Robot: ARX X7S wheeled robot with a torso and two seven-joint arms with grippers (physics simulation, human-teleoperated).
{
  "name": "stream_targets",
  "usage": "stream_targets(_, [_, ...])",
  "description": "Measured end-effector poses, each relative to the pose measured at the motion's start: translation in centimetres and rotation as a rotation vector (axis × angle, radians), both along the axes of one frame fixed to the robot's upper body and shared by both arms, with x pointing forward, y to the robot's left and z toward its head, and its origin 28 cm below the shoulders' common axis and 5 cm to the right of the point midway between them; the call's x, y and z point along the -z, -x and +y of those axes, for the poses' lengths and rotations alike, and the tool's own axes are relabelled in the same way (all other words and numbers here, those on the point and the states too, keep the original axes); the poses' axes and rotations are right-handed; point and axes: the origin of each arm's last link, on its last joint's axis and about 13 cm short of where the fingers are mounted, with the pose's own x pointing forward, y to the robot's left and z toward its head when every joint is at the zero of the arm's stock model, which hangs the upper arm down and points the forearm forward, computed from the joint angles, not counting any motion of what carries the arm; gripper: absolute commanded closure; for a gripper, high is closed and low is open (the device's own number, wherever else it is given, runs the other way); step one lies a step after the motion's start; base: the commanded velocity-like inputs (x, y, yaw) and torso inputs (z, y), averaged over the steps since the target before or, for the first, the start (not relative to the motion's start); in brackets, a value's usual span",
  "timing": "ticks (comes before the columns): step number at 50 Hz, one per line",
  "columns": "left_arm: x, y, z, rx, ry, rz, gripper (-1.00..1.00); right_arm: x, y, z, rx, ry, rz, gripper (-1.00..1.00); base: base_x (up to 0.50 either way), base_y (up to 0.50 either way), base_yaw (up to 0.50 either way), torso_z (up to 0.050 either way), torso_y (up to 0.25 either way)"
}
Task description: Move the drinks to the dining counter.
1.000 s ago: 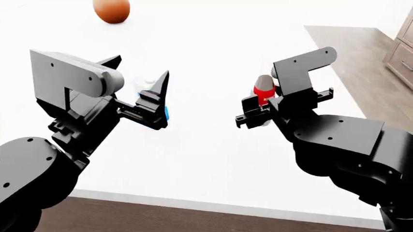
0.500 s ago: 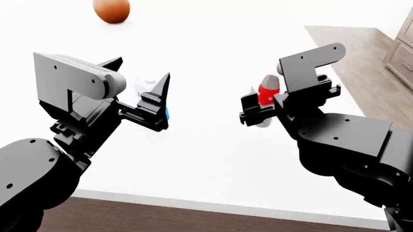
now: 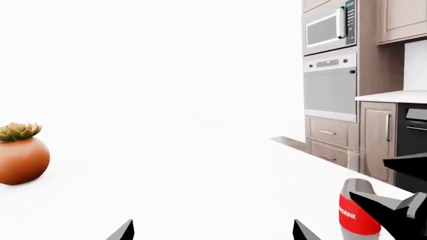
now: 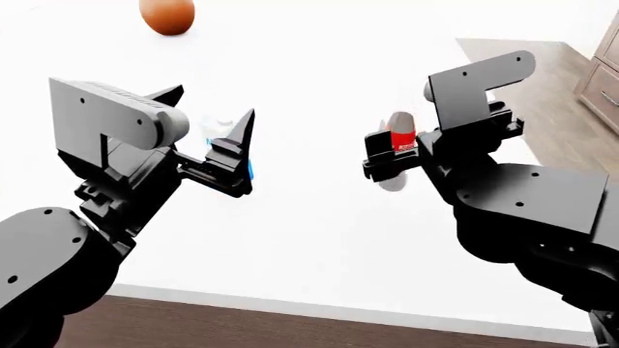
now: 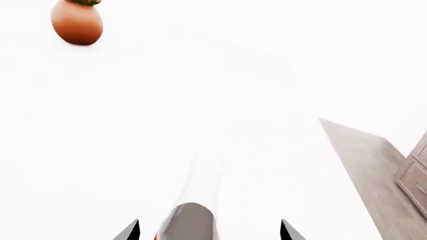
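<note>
The dining counter (image 4: pixel 320 239) is a bright white slab under both arms. My left gripper (image 4: pixel 213 116) is open. Its fingertips stand wide apart in the left wrist view, with nothing showing between them (image 3: pixel 213 231). Just behind its fingers, the head view shows a bit of the white-and-blue milk carton (image 4: pixel 219 130). The clear bottle with a red band (image 4: pixel 399 138) stands upright on the counter (image 3: pixel 200 165). My right gripper (image 4: pixel 392 156) is open around it. The bottle's grey top (image 5: pixel 190 220) sits between the spread fingertips with gaps on both sides. The small dark bottle is out of view.
An orange-brown pot with a green plant (image 4: pixel 167 16) stands far back on the counter. Wooden floor (image 4: pixel 541 80) and cabinet drawers (image 4: pixel 604 80) lie beyond the counter's right edge. Its front edge (image 4: pixel 320 308) runs just below my arms. A wall oven and microwave (image 3: pixel 330 85) stand further off.
My right arm has risen and drifted slightly right while the red-banded bottle stays about where it was. The left arm has barely shifted.
</note>
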Motion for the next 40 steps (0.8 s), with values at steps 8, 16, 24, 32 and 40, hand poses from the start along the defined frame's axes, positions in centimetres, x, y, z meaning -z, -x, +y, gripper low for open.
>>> stream_targets(8, [-0.2, 0.2, -0.1, 0.004, 0.000, -0.006, -1.00, -1.6, 1.4, -0.1, 0.014, -0.012, -0.046, -1.00, 0.00, 0.00, 0.00, 0.000, 0.000])
stream_targets(16, [-0.6, 0.8, -0.4, 0.016, -0.005, -0.022, -1.00, -3.2, 2.7, -0.2, 0.067, -0.023, -0.088, -1.00, 0.00, 0.00, 0.00, 0.000, 0.000])
stream_targets(24, [-1.1, 1.3, -0.7, 0.029, -0.010, -0.040, -1.00, -4.1, 4.0, -0.4, 0.120, -0.012, -0.151, -1.00, 0.00, 0.00, 0.00, 0.000, 0.000])
stream_targets(32, [-1.5, 1.7, -0.8, 0.034, -0.014, -0.055, -1.00, -4.7, 5.1, -0.7, 0.138, -0.008, -0.236, -1.00, 0.00, 0.00, 0.00, 0.000, 0.000])
stream_targets(40, [-1.7, 1.8, -0.8, 0.020, -0.014, -0.062, -1.00, -4.9, 5.7, -0.8, 0.136, -0.013, -0.279, -1.00, 0.17, -0.09, 0.00, 0.000, 0.001])
